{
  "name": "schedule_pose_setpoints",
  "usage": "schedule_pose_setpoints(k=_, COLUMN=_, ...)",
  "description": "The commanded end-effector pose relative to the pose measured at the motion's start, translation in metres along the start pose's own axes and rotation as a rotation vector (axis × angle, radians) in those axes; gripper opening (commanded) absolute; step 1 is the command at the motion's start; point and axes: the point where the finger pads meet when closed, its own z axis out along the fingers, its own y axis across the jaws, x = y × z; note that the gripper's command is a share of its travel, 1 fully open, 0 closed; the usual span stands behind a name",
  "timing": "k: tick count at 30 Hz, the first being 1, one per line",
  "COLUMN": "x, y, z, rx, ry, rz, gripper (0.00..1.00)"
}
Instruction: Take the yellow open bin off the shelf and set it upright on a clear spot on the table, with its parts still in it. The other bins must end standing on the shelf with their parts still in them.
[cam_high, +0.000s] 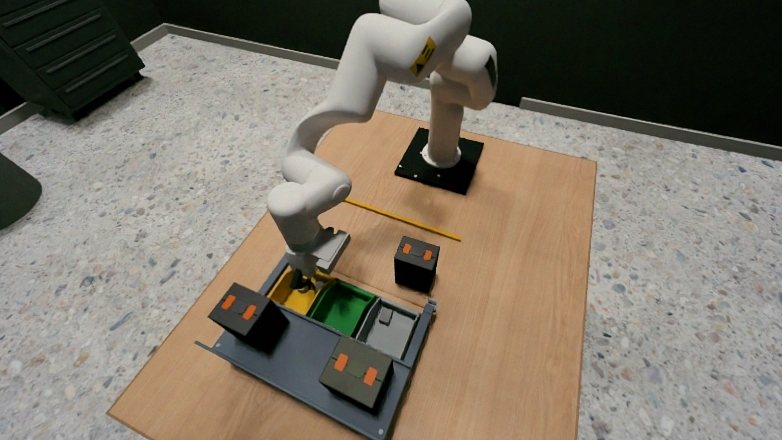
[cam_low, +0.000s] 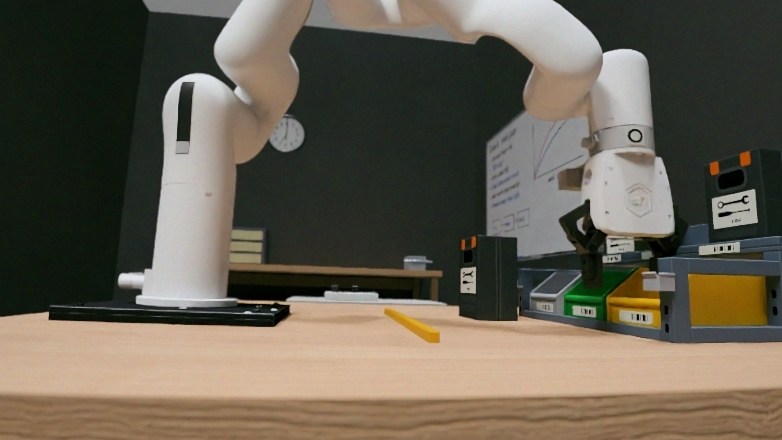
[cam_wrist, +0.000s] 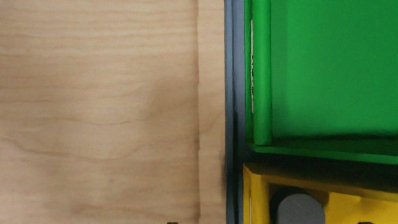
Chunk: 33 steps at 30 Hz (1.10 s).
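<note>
The yellow open bin (cam_high: 295, 293) sits in the lower level of the grey shelf (cam_high: 322, 350), at its left end in the top view. It also shows in the exterior view (cam_low: 634, 306) and at the bottom of the wrist view (cam_wrist: 320, 197), with a grey round part (cam_wrist: 300, 209) inside. My gripper (cam_high: 302, 280) is open and lowered over the bin's front part, its fingers straddling the bin's front edge (cam_low: 623, 262). Nothing is between the fingers. The fingertips just show at the bottom edge of the wrist view.
A green bin (cam_high: 341, 306) and a grey bin (cam_high: 389, 328) stand beside the yellow one. Two dark closed boxes (cam_high: 248, 315) (cam_high: 356, 373) sit on the shelf top. A third dark box (cam_high: 416, 263) and a yellow strip (cam_high: 401, 218) lie on the table.
</note>
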Motion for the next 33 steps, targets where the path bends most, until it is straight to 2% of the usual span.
schedule_pose_setpoints(k=1, x=0.0, y=0.001, z=0.001, rx=-0.005, ry=0.002, rz=0.0, gripper=1.0)
schedule_pose_setpoints(k=33, x=0.0, y=0.001, z=0.014, rx=-0.005, ry=0.002, rz=0.0, gripper=1.0)
